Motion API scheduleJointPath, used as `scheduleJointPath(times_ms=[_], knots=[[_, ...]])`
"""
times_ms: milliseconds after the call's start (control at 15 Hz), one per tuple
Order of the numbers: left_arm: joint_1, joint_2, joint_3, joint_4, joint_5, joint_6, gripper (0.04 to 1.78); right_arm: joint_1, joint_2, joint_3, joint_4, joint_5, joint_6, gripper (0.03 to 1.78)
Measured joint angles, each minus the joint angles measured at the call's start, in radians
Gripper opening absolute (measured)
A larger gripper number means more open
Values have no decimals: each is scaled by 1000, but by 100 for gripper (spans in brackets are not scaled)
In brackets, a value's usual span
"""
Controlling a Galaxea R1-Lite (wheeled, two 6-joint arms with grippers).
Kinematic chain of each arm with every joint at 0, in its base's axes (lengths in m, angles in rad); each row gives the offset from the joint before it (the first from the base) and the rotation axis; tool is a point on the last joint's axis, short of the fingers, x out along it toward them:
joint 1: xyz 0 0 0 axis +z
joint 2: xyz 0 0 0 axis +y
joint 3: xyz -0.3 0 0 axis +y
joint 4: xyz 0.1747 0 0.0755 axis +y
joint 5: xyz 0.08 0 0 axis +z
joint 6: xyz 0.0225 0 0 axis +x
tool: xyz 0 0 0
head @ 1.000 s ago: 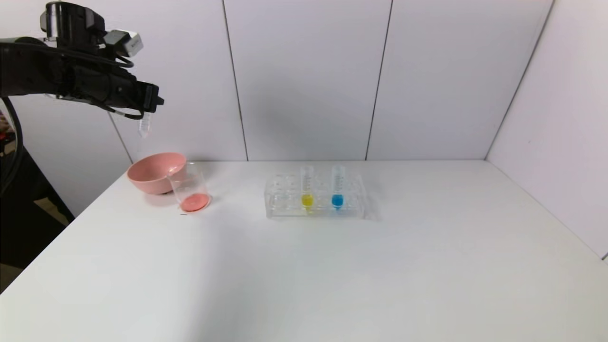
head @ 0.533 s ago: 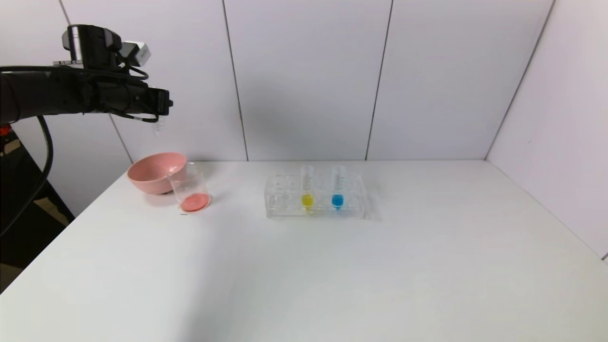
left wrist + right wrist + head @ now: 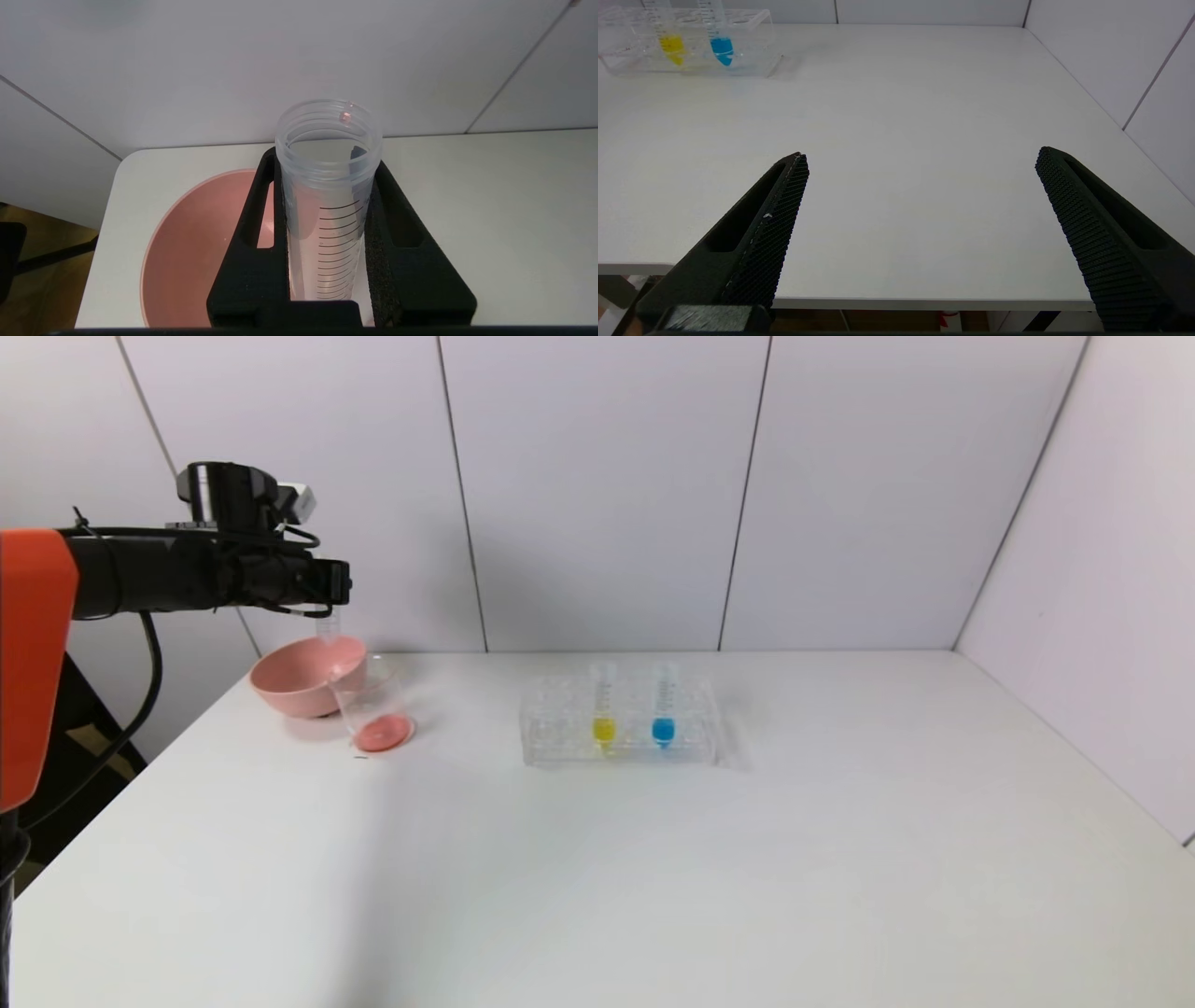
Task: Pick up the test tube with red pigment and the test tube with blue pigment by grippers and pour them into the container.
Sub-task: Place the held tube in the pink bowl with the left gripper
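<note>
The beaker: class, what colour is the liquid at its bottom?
Pinkish red, pooled in the beaker beside the pink bowl; it shows best in the head view.

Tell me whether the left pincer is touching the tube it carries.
Touching. The left wrist view shows the left pincer shut on the tube, both pads pressed against its graduated sides with no gap.

Left hand (image 3: 327,261) clamped on the test tube with red pigment (image 3: 327,210), black foam pads pressed against both sides of its graduated wall. Tube mouth open and threaded, with one small reddish drop on the rim; only a faint pink tint visible inside. Poised above a pink bowl (image 3: 187,261) sitting near a corner of the white surface (image 3: 490,210), with grey wall panels behind.
</note>
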Motion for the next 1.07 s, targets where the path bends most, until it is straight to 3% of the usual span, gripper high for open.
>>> scheduleJointPath(times_ms=[267,1067], knots=[[48,32,77,-112,-1,5,47,0,0,0,0,0,0,177],[103,74,104,-121,-6,11,47,0,0,0,0,0,0,177]])
